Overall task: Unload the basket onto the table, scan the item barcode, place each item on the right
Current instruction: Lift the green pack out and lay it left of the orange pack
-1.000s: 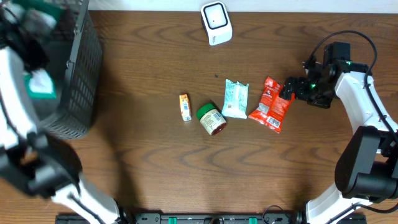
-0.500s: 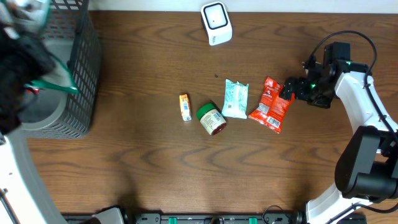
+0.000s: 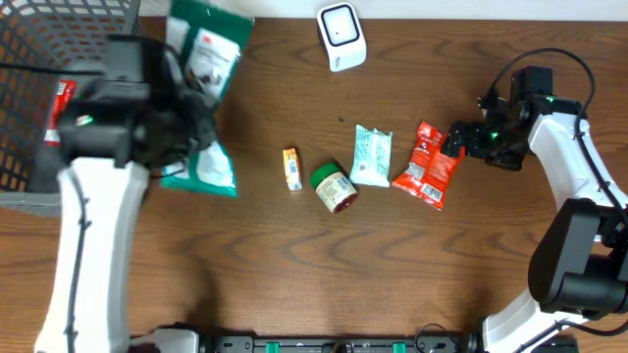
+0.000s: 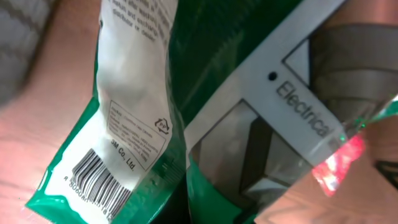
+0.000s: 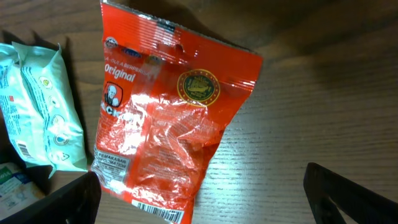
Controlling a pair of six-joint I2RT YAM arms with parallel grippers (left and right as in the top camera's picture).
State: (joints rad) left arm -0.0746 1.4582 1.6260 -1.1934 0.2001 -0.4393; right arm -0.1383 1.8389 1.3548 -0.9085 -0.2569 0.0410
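**Left arm has the green packet up beside the basket**

My left gripper (image 3: 180,126) is clamped on the green packet (image 3: 204,57), which I hold over the left part of the table (image 3: 294,275), just right of the wire basket (image 3: 39,59) and well left of the white scanner (image 3: 340,36). The overhead view is smeared there, so I cannot make out the fingers themselves. In the left wrist view the packet fills the frame: green film, a white back panel with small print, and the barcode (image 4: 99,180) near its lower left corner. A red glow (image 4: 339,158) lies on the clear front at the right edge.

My right gripper (image 3: 457,140) has its jaws wide apart and holds nothing. It sits low at the top edge of the red snack bag (image 3: 429,165); whether it touches, I cannot tell. That bag lies flat, with a pale green wipes pack (image 3: 372,156) just beside it, then a green-lidded jar (image 3: 335,188) and a small orange box (image 3: 291,169). Something red (image 3: 56,108) shows inside the basket.
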